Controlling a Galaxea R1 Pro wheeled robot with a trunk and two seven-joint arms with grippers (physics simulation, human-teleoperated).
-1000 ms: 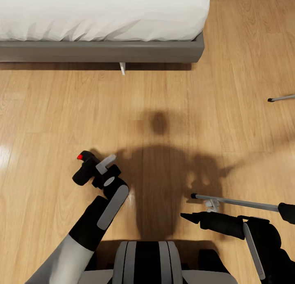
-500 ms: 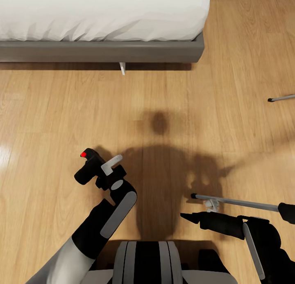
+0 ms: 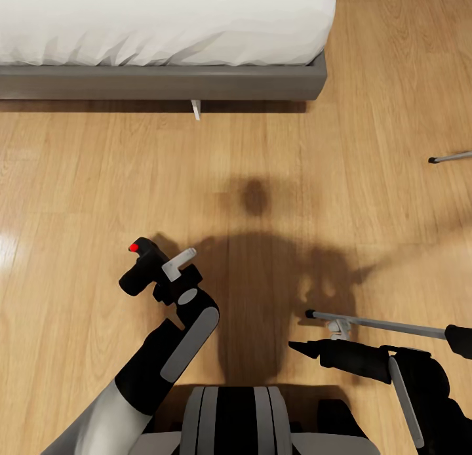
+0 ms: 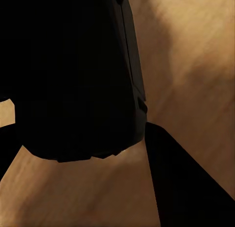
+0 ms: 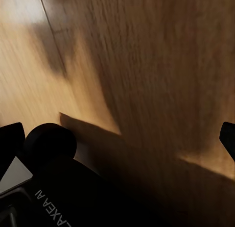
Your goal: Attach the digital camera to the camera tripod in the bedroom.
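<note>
My left gripper (image 3: 164, 276) is shut on the digital camera (image 3: 136, 275), a small black body with a red button (image 3: 134, 247) on top, held low over the wood floor at the lower left. In the left wrist view the camera (image 4: 73, 75) is a large dark mass right against the fingers (image 4: 191, 188). At the lower right, the camera tripod shows a silver leg (image 3: 373, 323), its black foot tip (image 3: 341, 354) and a black leg joint. The right gripper (image 5: 119, 134) is open over bare floor, one fingertip at each edge of its wrist view.
A grey-framed white bed (image 3: 164, 81) spans the far side, with a small white foot (image 3: 195, 109) under it. Another tripod leg tip (image 3: 451, 157) pokes in at the right edge. My own base (image 3: 236, 419) sits at the bottom, with its shadow on the floor ahead.
My left arm carried the camera slightly to the right, then stopped. The tripod and the right arm have stayed still.
</note>
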